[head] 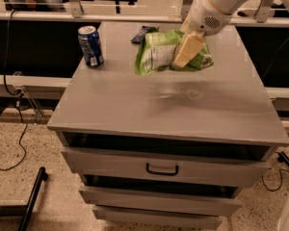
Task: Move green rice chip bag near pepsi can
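The green rice chip bag point(159, 52), crinkled lime green with a white label panel, hangs in the air above the back middle of the grey cabinet top point(173, 105). My gripper point(185, 52) comes in from the upper right and is shut on the bag's right half, one cream finger point(187, 49) lying across its front. The pepsi can point(90, 45), blue with a silver top, stands upright at the back left corner, roughly a bag's width to the left of the bag.
A small dark flat wrapper point(140, 33) lies at the back edge, partly hidden behind the bag. Drawers with a black handle point(162, 169) are below the top. A rail and cables run at the left.
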`<state>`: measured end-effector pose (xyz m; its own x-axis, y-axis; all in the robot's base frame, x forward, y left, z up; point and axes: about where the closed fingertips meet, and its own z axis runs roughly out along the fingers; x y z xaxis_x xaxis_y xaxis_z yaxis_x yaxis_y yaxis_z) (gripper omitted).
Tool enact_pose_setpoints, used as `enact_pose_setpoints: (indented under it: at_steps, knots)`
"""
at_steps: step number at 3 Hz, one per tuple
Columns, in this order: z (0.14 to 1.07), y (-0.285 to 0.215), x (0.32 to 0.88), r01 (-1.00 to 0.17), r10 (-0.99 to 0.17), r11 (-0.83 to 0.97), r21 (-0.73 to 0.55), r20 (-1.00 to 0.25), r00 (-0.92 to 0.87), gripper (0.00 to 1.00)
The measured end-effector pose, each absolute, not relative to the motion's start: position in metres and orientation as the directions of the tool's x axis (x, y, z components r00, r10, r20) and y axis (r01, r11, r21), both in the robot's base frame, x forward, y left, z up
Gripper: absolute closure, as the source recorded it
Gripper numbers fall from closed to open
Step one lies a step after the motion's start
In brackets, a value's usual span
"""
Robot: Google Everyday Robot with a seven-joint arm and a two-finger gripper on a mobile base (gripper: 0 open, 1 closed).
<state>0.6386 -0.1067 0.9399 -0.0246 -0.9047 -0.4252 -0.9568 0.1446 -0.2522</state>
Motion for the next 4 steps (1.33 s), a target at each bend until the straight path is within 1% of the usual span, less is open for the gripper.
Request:
enact_pose_setpoints:
  at_steps: [1, 2, 3, 4]
  knots:
    - [0.951, -0.079, 0.644, -0.950, -0.864, 0.192, -0.247, -0.502, -0.044, 1.00]
    - [0.954, -0.052, 0.651, -0.945, -0.852, 0.229, -0.235, -0.518, -0.077, 1.00]
    - [0.938, -0.020, 0.667, -0.941, -0.862, 0.270, -0.204, -0.487, -0.141, 1.00]
    - [0.924, -0.008, 0.676, -0.939, -0.863, 0.291, -0.181, -0.473, -0.177, 1.00]
